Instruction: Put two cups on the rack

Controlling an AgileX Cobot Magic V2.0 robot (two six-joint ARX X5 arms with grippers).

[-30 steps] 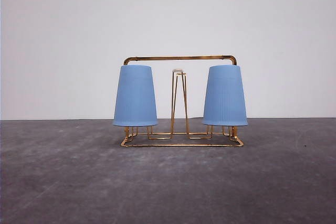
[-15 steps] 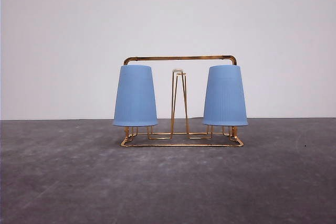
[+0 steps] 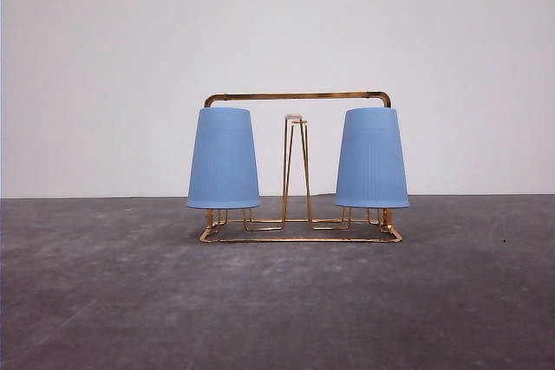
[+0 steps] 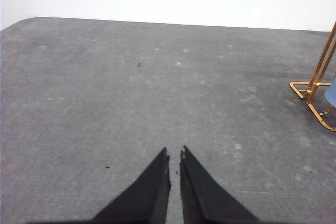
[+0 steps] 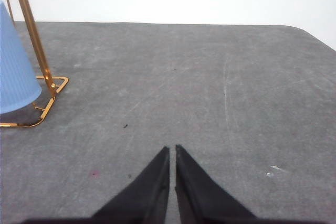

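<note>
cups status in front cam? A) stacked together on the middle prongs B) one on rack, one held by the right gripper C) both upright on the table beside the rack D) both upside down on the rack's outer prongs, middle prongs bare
D: the left cup and right cup sit mouth-down at the two ends of the gold wire rack, and the middle prongs between them hold nothing.

Light-blue ribbed cups [image 3: 224,159], gold rack [image 3: 299,96], mottled grey table [image 3: 277,301].

Low frontal view (wrists flanking rack [image 3: 299,236])
</note>
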